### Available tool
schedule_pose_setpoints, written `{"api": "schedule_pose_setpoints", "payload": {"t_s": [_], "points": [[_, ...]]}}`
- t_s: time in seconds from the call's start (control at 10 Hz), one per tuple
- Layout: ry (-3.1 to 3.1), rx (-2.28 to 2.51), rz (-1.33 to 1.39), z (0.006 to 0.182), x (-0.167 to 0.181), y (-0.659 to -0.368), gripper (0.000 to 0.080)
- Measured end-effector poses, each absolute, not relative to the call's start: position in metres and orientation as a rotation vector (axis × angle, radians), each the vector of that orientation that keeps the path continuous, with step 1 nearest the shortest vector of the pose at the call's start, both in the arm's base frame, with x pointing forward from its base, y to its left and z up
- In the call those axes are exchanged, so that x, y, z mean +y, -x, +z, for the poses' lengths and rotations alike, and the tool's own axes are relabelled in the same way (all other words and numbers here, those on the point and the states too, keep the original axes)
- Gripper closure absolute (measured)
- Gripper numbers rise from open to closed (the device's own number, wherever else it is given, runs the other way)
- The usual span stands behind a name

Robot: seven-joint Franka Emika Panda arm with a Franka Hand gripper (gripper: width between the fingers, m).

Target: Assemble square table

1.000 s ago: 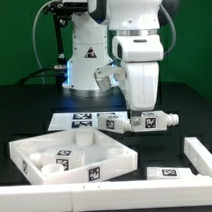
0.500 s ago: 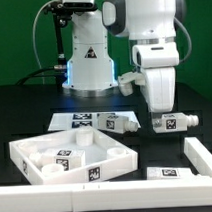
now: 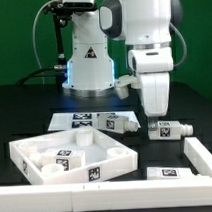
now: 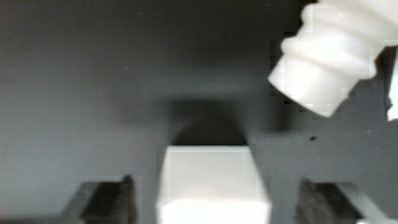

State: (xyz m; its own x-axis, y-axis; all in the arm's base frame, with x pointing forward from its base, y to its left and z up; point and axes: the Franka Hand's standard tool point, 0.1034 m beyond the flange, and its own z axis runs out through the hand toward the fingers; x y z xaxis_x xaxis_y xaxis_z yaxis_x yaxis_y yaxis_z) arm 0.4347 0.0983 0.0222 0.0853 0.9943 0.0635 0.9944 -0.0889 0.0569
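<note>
The square table top [image 3: 36,152], white with a raised rim and tags, lies at the exterior view's left front. One white tagged leg [image 3: 167,130] lies on the black table at the exterior view's right. My gripper [image 3: 154,116] hangs right over it. In the wrist view this leg [image 4: 214,180] sits between my fingers [image 4: 107,200], with a dark gap on each side, so my gripper [image 4: 217,197] is open around it. A second leg [image 3: 115,122] lies beside the first and shows in the wrist view as well [image 4: 338,60].
The marker board [image 3: 77,118] lies flat behind the table top. A long white rail [image 3: 58,202] runs along the front, with a white block [image 3: 203,155] at the exterior view's right. A tagged white block [image 3: 169,171] lies near the front. The robot base [image 3: 89,65] stands behind.
My gripper carried the leg toward the exterior view's right and lowered it onto the table. The jaws have widened and no longer press on the leg.
</note>
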Motion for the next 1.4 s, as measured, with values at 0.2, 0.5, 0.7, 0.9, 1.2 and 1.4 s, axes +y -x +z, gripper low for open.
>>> {"api": "schedule_pose_setpoints", "payload": {"t_s": [0.2,0.5,0.7,0.9,1.2,1.4], "points": [[2.317,-2.120,-0.083,0.034,0.094,-0.443,0.0174],[2.447,-1.987,0.050,0.086,0.089,-0.506,0.0151],[2.467,-1.980,0.021,0.087,0.092,-0.516,0.0150],[2.468,-1.979,0.023,0.086,0.091,-0.516,0.0150],[2.464,-1.941,0.050,0.065,0.099,-0.569,0.0150],[2.446,-1.969,0.049,0.074,0.098,-0.611,0.0150]]}}
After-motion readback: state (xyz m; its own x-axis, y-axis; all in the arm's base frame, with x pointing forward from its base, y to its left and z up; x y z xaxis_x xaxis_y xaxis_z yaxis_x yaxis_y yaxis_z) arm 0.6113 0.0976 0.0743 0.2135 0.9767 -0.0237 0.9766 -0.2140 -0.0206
